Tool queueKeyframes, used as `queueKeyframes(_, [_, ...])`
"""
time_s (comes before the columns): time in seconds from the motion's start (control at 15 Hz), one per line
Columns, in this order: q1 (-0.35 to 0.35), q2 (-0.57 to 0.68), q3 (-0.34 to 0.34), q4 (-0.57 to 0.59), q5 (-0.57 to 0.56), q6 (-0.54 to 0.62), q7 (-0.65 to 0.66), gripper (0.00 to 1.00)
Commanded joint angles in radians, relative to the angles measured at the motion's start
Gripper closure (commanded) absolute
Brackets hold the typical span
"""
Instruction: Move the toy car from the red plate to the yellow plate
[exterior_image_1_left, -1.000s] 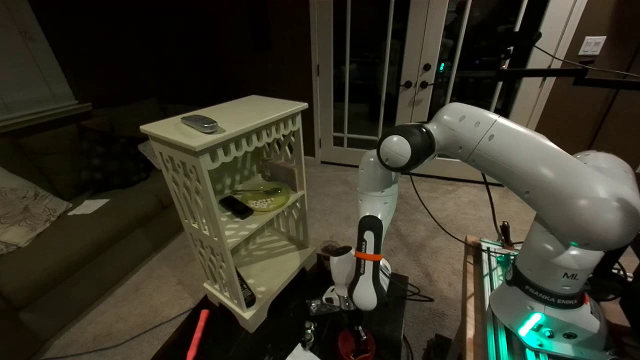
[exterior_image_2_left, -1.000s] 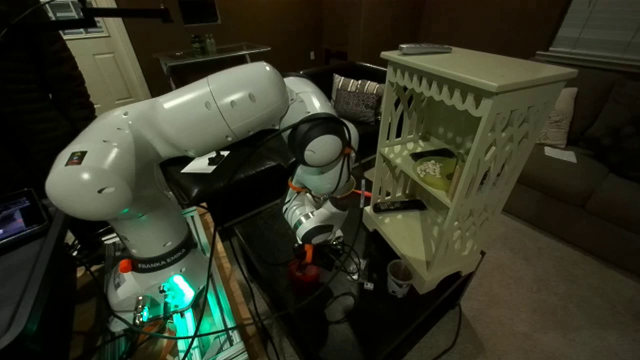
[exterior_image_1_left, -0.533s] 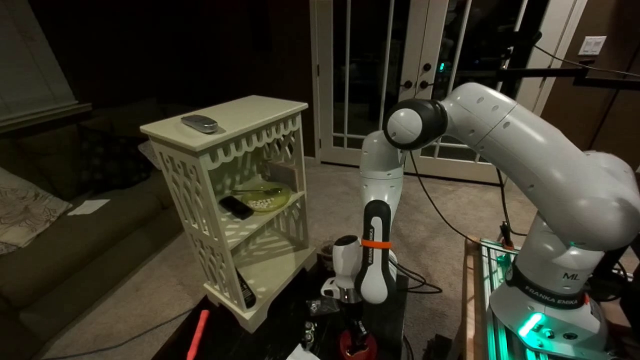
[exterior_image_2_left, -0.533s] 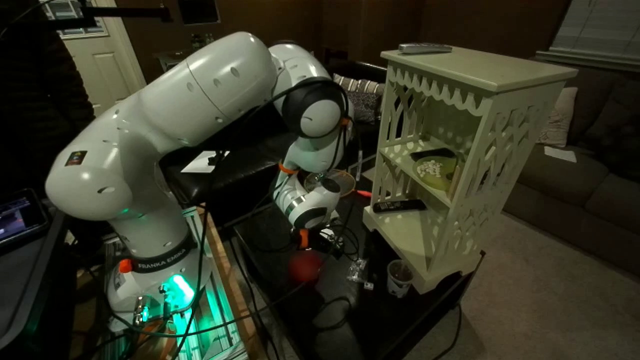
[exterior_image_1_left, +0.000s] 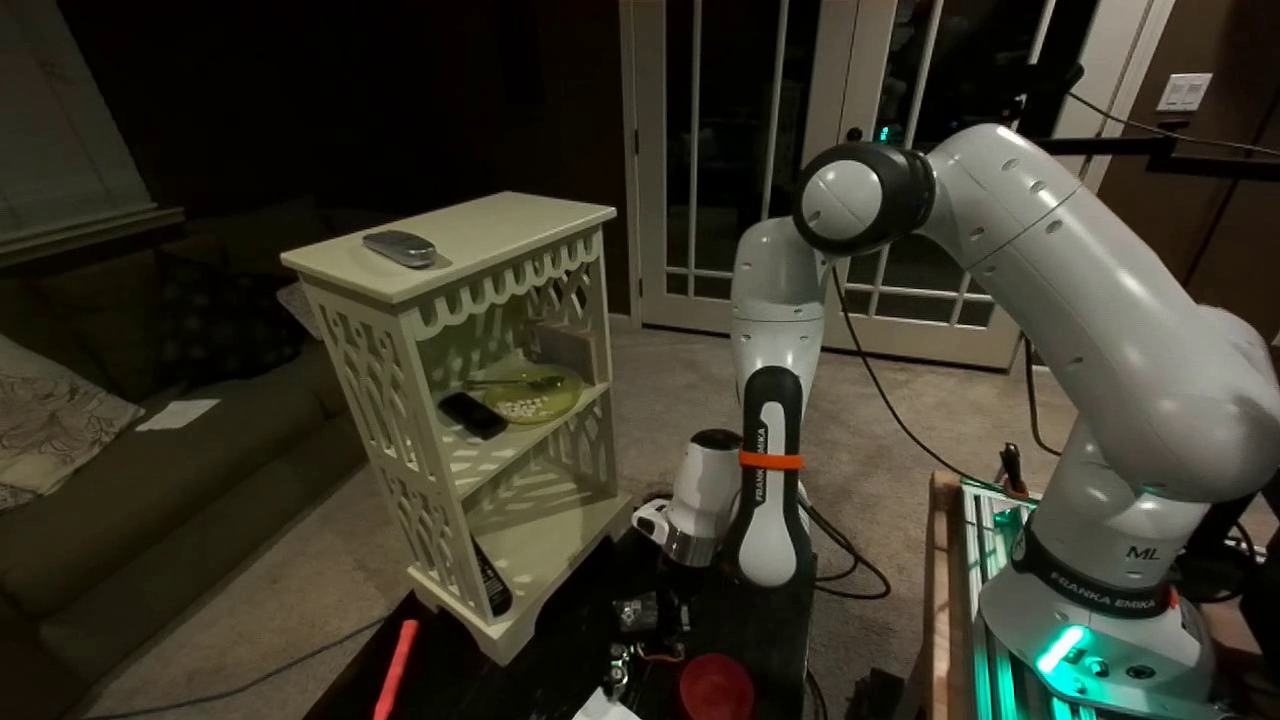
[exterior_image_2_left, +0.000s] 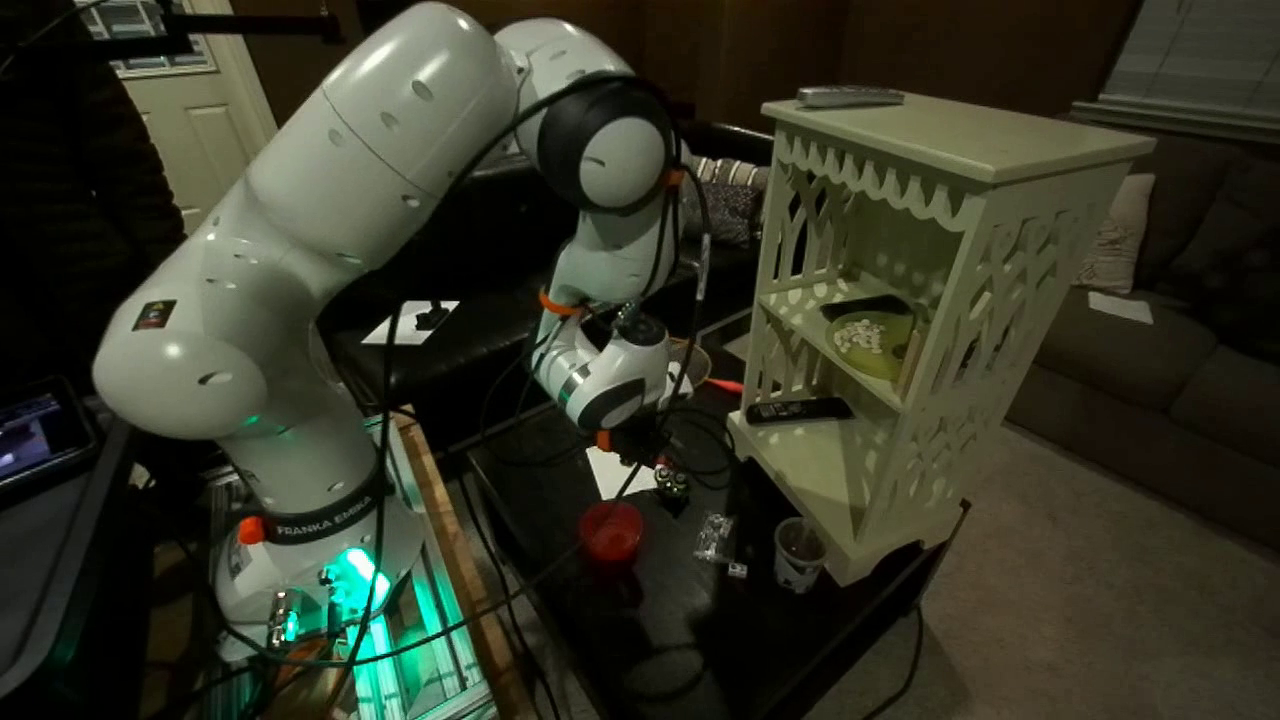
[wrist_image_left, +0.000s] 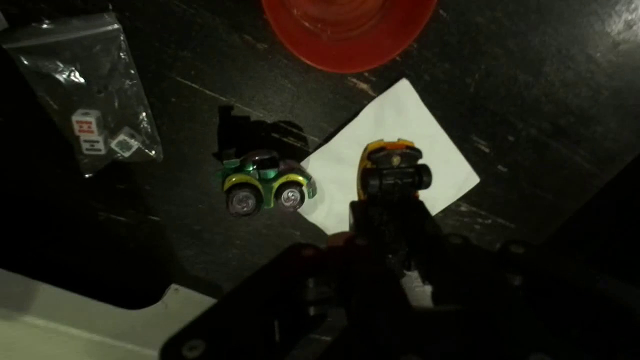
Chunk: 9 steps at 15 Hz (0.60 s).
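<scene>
My gripper (wrist_image_left: 387, 215) is shut on a yellow and orange toy car (wrist_image_left: 392, 167), holding it above the table in the wrist view. The gripper also shows in both exterior views (exterior_image_1_left: 673, 610) (exterior_image_2_left: 643, 445). The small red plate (wrist_image_left: 350, 52) has no car in it and sits on the dark table; it also shows in both exterior views (exterior_image_1_left: 716, 688) (exterior_image_2_left: 611, 535). The pale yellow plate (exterior_image_1_left: 562, 393) lies on the middle shelf with white bits and a utensil in it; it also shows in an exterior view (exterior_image_2_left: 890, 362).
A green toy car (wrist_image_left: 267, 182) stands beside white paper (wrist_image_left: 440, 150). A plastic bag with dice (wrist_image_left: 90, 85) and a cup (exterior_image_2_left: 800, 555) are on the table. The lattice shelf unit (exterior_image_1_left: 455, 255) has side walls; a phone (exterior_image_1_left: 472, 415) lies by the yellow plate. A red stick (exterior_image_1_left: 397, 665) lies in front.
The arm has risen from the red plate and moved away, carrying the toy car out. The red plate is now uncovered in both exterior views.
</scene>
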Motion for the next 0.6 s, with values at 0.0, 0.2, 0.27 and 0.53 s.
queueKeyframes(0.0, [0.112,-0.103,-0.102,-0.093,0.071,0.051,0.171,0.94])
queueKeyframes(0.2, [0.084,-0.067,-0.095,-0.059,0.007,0.043,0.169,0.78])
queueKeyframes(0.27, [0.093,-0.072,-0.103,-0.062,0.014,0.043,0.177,0.78])
queueKeyframes(0.53, [-0.088,-0.085,0.045,-0.071,-0.031,0.070,0.250,0.94])
